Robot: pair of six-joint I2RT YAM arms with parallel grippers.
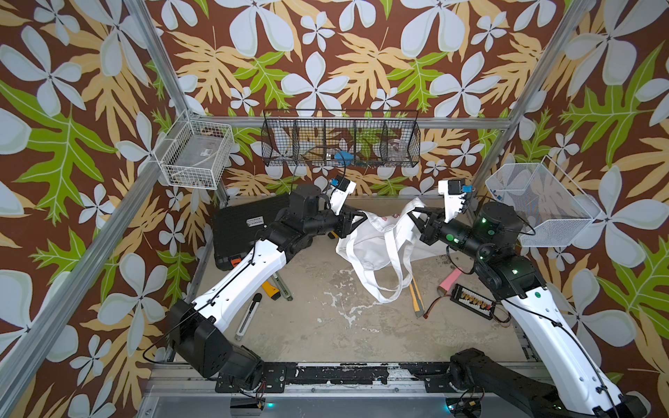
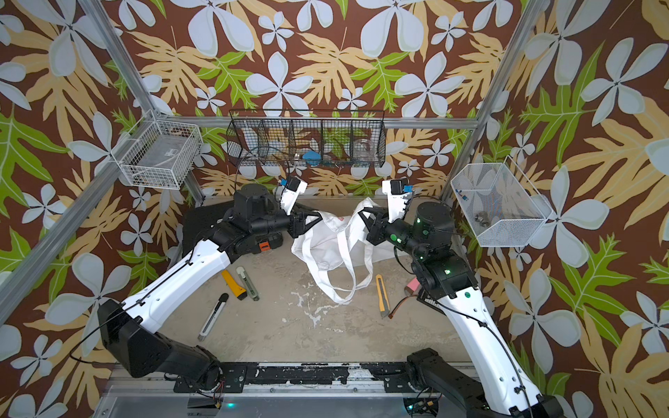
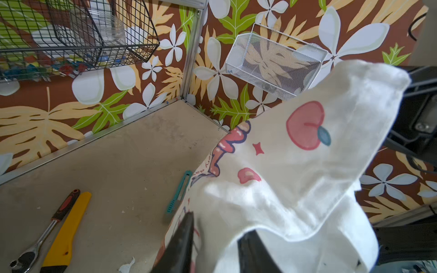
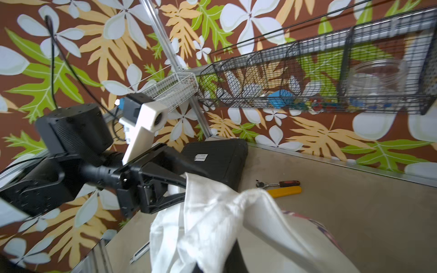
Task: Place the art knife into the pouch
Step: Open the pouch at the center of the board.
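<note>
The pouch (image 1: pixel 376 237) hangs near the middle of the table's (image 1: pixel 325 325) back edge, strung between both grippers, its straps (image 1: pixel 389 286) trailing onto the surface. The right gripper (image 1: pixel 413 213) pinches its rim, fingers pressed together. The left gripper (image 1: pixel 359 217) has its fingers spread at the opposite rim. A yellow art knife (image 1: pixel 416 296) lies just beside the straps.

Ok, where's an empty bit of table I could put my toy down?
The widest bare patch is the front middle of the table, between the silver knife, the pouch straps and the yellow knife beside them. It is crowded under the left arm and at the right edge by the black connector board.
</note>
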